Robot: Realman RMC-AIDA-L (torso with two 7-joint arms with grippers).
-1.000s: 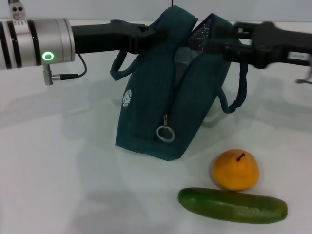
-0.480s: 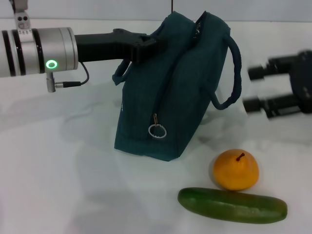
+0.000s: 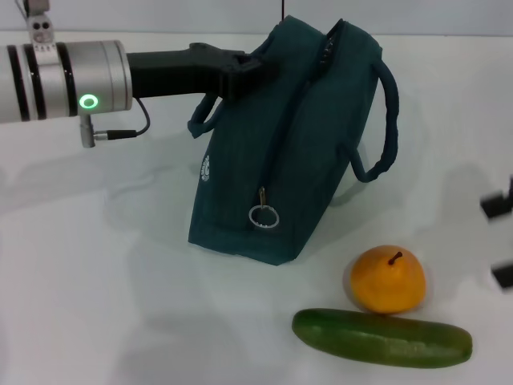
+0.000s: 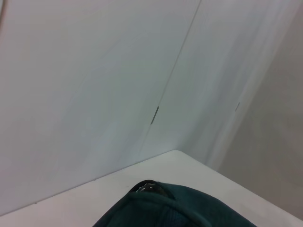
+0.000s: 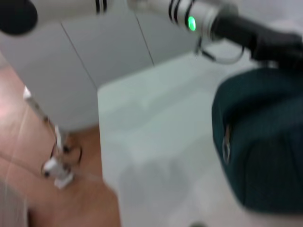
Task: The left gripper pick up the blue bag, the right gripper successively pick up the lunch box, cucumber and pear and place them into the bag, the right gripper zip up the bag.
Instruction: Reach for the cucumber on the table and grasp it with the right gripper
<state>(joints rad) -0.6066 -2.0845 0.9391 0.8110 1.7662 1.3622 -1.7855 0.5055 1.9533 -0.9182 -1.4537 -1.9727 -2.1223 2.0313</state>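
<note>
L gripper [image 3: 255, 68]: clamped on bag [image 3: 280, 168] top edge.
R gripper [image 3: 501, 241]: head-view right edge, fingers can't tell.
Bag: soft, floppy; keep mouth held up.
Pear [image 3: 388, 278], cucumber [image 3: 381, 338]: front of bag, touching; cucumber prob firm, slick, grab mid-length.

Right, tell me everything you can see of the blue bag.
The blue bag is dark teal fabric, standing on the white table and leaning, narrower at its base. A zipper runs down its near face, ending in a metal ring pull. A small pale logo sits on its side, and a strap handle loops off each side. The left end effector meets its top edge. The pear and cucumber lie apart from it.
</note>
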